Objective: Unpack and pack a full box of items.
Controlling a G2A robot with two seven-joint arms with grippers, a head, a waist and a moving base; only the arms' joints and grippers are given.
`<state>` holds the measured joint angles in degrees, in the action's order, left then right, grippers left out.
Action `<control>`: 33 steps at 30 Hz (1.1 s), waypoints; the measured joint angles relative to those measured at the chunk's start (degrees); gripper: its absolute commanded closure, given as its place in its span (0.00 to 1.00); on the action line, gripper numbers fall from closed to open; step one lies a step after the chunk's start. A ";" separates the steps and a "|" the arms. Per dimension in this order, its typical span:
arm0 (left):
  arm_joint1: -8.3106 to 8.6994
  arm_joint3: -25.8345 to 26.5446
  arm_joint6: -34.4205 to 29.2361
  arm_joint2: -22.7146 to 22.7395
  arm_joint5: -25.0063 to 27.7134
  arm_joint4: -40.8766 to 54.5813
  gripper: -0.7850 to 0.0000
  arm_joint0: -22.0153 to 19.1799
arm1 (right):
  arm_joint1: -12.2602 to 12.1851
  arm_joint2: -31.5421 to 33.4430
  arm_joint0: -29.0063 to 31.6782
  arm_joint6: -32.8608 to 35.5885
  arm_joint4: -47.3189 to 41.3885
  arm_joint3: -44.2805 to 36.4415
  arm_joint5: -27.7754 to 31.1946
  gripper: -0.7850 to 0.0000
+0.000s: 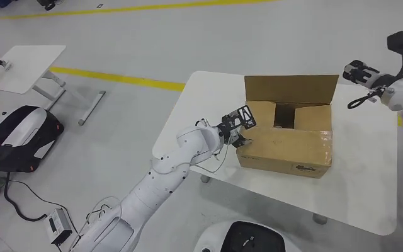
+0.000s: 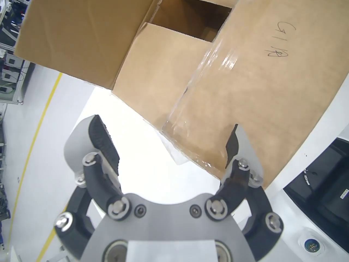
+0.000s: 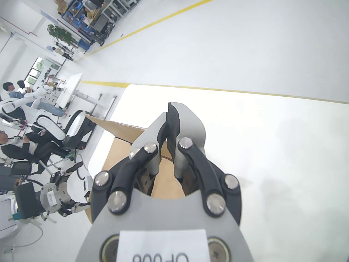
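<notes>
Pale hall floor crossed by yellow lines (image 1: 113,77), with a white table (image 1: 352,195) standing on it. Found the left pincer (image 2: 165,122) low over the table near its edge, spread wide, with nothing held between its fingers (image 2: 105,140). Met the cardboard box (image 2: 245,83) just ahead of that pincer, resting on the table, with a taped lower corner pointing into the gap between the two fingers. Could not tell whether either finger touched the cardboard. Noted clear tape (image 2: 207,63) running up the box away from the pincer. Past the tape, found the top open, with two short side flaps (image 1: 313,116) folded inward, a dark gap between them, and the far flap (image 1: 291,87) standing upright on the side away from the pincer. Could not make out anything inside. Found the right pincer (image 3: 170,113) well apart from the left one, beyond the box's far corner and above the table, with pads pressed together on nothing. Farther off than either pincer, marked a second small white table (image 1: 28,66) out on the floor.
</notes>
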<state>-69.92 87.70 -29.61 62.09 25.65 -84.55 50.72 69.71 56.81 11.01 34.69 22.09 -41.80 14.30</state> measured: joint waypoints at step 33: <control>-0.35 -0.23 0.91 0.63 -0.12 -1.34 0.00 -1.17 | -0.36 1.51 -0.72 -2.92 2.71 3.51 4.20 1.00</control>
<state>-70.27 87.47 -28.70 62.72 25.54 -85.90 49.55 69.35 58.32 10.29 31.77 24.79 -38.29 18.49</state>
